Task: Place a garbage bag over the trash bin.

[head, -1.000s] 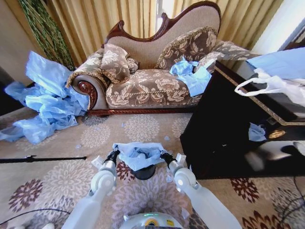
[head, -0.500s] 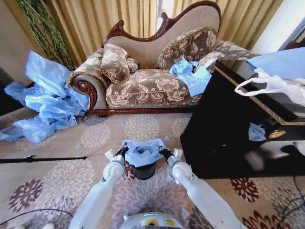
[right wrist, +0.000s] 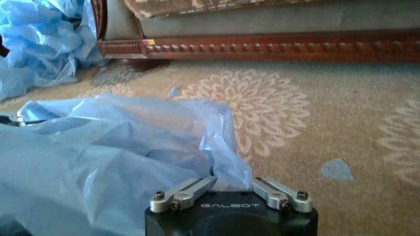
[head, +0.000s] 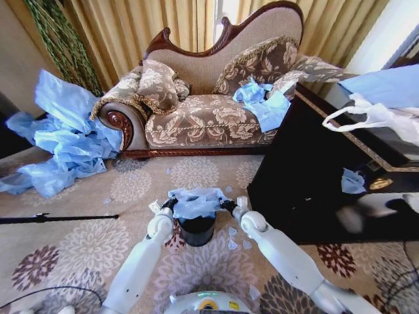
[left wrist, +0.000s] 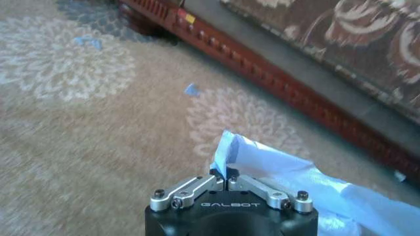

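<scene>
On a floral-patterned rug [head: 85,245] before an ornate carved-wood sofa [head: 216,98], two white robot arms stretch a thin, crinkly light blue garbage bag [head: 196,201] across the top of a small black cylindrical trash bin [head: 196,229] with smooth sides. At the bag's left edge, the left gripper [head: 171,203] pinches a corner of the film, its metal fingers [left wrist: 196,186] closed together on the plastic in the left wrist view. At the opposite edge, the right gripper [head: 227,205] is clamped on a bunched fold, which rises from between its fingers [right wrist: 187,189] in the right wrist view. The bag lies rumpled over the bin's rim, leaving the front of its mouth open, with the bin's dark wall bare below. Heaps of loose blue bags [head: 62,144] sprawl beside the sofa's scrolled arm, more lie on its brocade seat, and small blue scraps [head: 232,239] dot the rug near the bin. A dark, glossy cabinet [head: 314,176] stands to the right.
</scene>
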You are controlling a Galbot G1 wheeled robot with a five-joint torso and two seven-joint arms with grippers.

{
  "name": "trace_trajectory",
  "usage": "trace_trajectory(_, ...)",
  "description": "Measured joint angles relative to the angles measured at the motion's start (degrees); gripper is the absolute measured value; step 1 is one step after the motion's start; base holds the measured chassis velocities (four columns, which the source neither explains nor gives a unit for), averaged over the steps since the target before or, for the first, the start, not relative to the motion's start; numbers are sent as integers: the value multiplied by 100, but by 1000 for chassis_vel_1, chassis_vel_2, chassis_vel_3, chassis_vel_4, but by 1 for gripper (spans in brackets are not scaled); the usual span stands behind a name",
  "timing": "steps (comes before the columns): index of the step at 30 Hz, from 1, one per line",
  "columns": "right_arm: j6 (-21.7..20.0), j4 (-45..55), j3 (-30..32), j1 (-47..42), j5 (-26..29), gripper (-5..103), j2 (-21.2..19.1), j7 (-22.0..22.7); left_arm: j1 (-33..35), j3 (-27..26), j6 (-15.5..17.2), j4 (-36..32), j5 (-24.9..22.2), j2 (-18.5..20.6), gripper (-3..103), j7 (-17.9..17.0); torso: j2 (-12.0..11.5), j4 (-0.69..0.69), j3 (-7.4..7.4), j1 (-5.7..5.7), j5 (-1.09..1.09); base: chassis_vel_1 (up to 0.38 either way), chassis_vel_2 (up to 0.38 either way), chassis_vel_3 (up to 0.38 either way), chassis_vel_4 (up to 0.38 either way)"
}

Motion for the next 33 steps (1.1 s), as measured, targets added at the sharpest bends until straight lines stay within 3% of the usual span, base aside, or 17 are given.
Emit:
trace_trajectory(15, 56, 85, 27, -479, -206, 0, -299, -664, 625, -107, 230, -370, -106, 45, 0, 89, 0, 0, -1, -1, 0, 0, 0, 0, 0)
trace_trajectory(33, 263, -736, 46, -149, -249, 0, 136, -1085, 553, -23, 236, -214, 12, 7, 0, 329, 0, 3, -1, -1, 2, 0, 0, 0, 0)
